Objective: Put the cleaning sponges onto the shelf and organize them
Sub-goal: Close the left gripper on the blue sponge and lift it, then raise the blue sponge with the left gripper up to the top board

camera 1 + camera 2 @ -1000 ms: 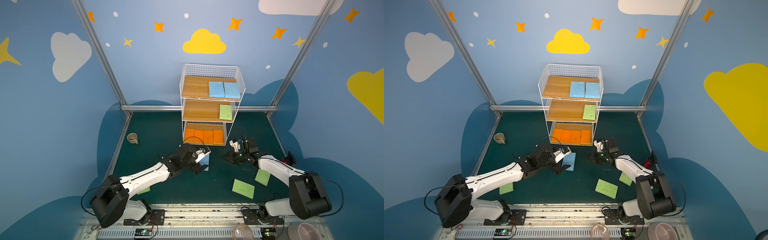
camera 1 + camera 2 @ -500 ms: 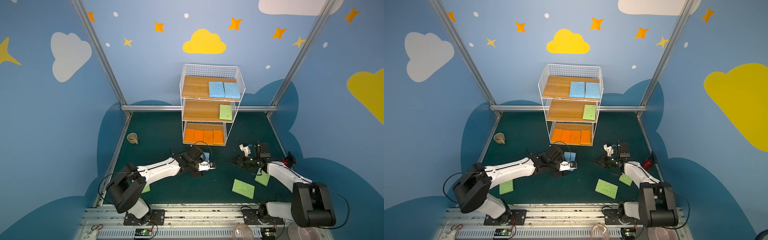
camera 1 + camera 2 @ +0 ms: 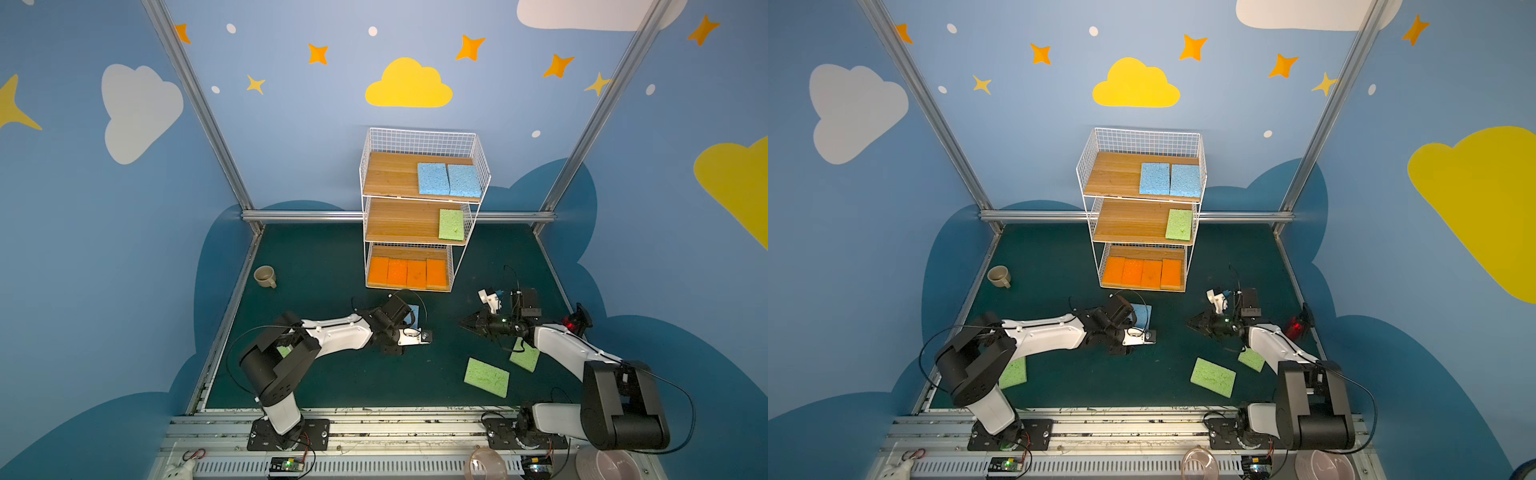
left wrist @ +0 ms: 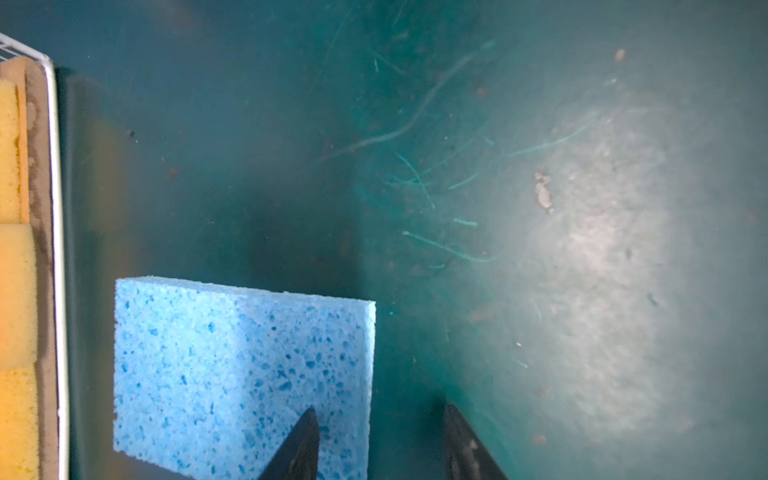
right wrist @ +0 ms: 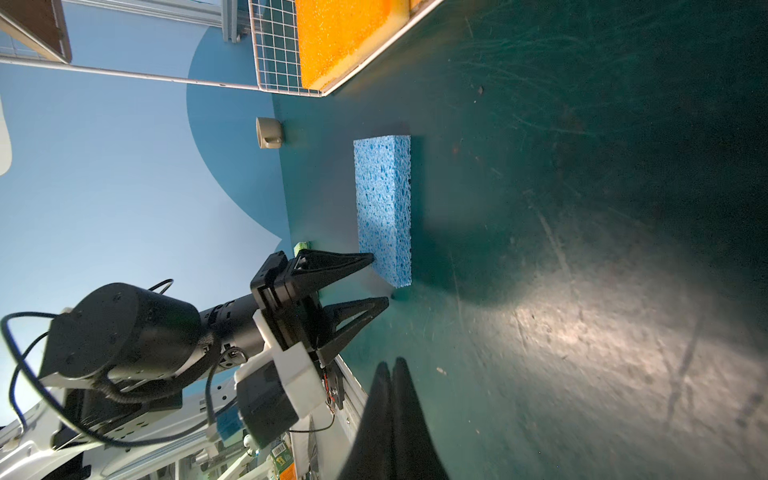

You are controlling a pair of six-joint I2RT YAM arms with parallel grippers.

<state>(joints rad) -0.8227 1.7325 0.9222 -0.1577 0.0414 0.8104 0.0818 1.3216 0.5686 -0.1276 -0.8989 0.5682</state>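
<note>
Drops with left claw [image 4: 379,409] to light blue porous rectangular sponge [image 4: 243,374], flat on dark green desk [image 4: 540,249] before white wire-grid shelf [image 3: 419,141]. Narrows from wide to half-open, straddling sponge edge; no grip yet. Keeps right claw [image 5: 392,365] shut, empty. Pickup for top tier [image 3: 390,178] likely next.

Both top views: set high at the front, side by side, looking down and toward the back over the whole floor [image 3: 332,266] and the shelf [image 3: 407,183]. Left wrist view: close above the floor, facing almost straight down onto a blue sponge [image 4: 232,365], with the shelf's foot at its edge. Right wrist view: low, rolled sideways, looking across the floor; it shares that sponge and the shelf's bottom tier, and takes in the left gripper [image 5: 379,279].
</note>
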